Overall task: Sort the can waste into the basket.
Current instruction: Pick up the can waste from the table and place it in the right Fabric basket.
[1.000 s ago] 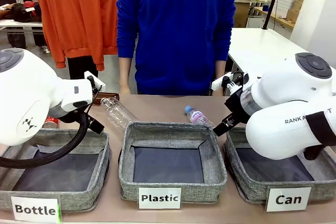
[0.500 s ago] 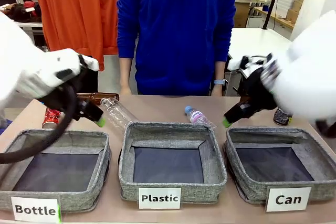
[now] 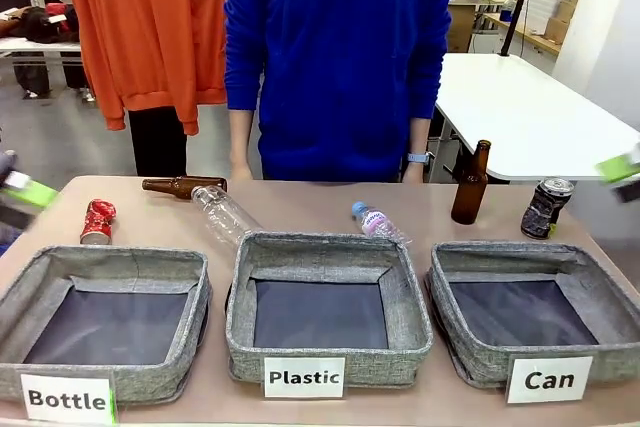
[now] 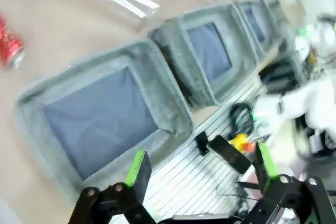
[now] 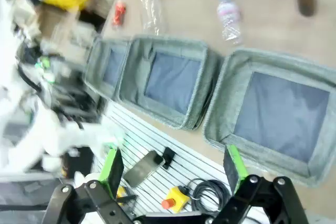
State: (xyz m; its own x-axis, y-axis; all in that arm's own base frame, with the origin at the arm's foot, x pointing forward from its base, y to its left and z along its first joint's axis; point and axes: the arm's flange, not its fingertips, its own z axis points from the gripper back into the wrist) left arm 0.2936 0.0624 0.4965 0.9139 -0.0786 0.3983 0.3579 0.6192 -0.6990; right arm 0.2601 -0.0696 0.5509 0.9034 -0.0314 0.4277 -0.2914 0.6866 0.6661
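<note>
Brown tabletop (image 3: 300, 202), person (image 3: 340, 47) in a blue top standing at the far side.

Landmark: Can basket (image 3: 520, 253), at the right end of a near-edge row with the Plastic basket (image 3: 320, 243) and Bottle basket (image 3: 110, 259). Nothing lies in it.

- Black-and-silver can (image 3: 547, 207): upright, just behind the Can basket's far right corner. Short carry.
- Red can (image 3: 97, 222): on its side, well apart to the Can basket's left, behind the Bottle basket.
- Brown bottle (image 3: 470, 183): upright just behind the Can basket's far left corner, near the black-and-silver can. Judged the one obstacle to a reach from that side.

The waste seems laid out mixed behind the row, so each piece must be matched to a label.

Left gripper (image 4: 202, 158) and right gripper (image 5: 173, 161) both gape, nothing between the pads, raised and tilted at opposite ends of the basket row.

Judgement: neither can is sorted yet. Room above the Can basket is free, so a drop from above should clear its rim.
</note>
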